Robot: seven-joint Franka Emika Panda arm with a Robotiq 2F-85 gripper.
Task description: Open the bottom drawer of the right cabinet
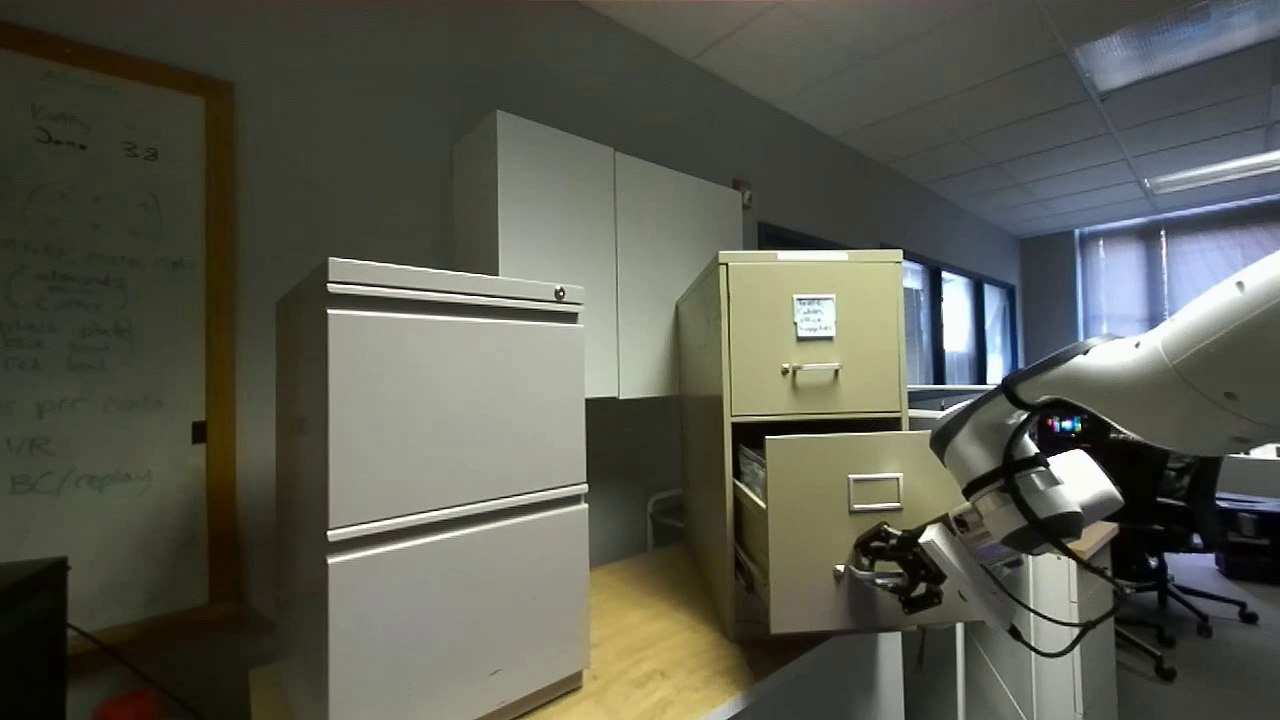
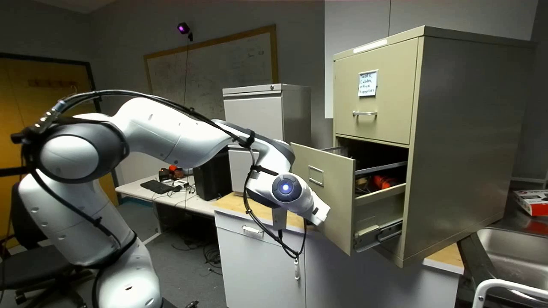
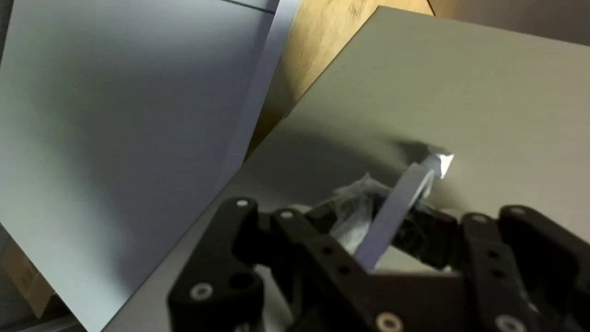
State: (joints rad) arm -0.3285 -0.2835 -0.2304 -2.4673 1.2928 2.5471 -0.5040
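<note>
The right cabinet is a tall tan metal cabinet (image 1: 815, 395) with a paper label on its upper drawer; it also stands in an exterior view (image 2: 466, 141). Its bottom drawer (image 1: 810, 480) is pulled out well past the cabinet face, also in an exterior view (image 2: 336, 184). In the wrist view the drawer front (image 3: 488, 106) fills the right side. Its silver handle (image 3: 392, 212) passes between the black fingers of my gripper (image 3: 378, 219), which are shut around it. My gripper also shows at the drawer front in an exterior view (image 1: 885, 570). In an exterior view the wrist (image 2: 295, 192) hides the fingers.
A light-grey two-drawer cabinet (image 1: 455, 420) stands beside it on the wooden countertop (image 1: 650, 620). Red items (image 2: 385, 182) lie in the open drawer. A metal sink (image 2: 513, 248) and a red-and-white box (image 2: 533, 201) are on the cabinet's far side. A cable (image 2: 274, 237) hangs from the arm.
</note>
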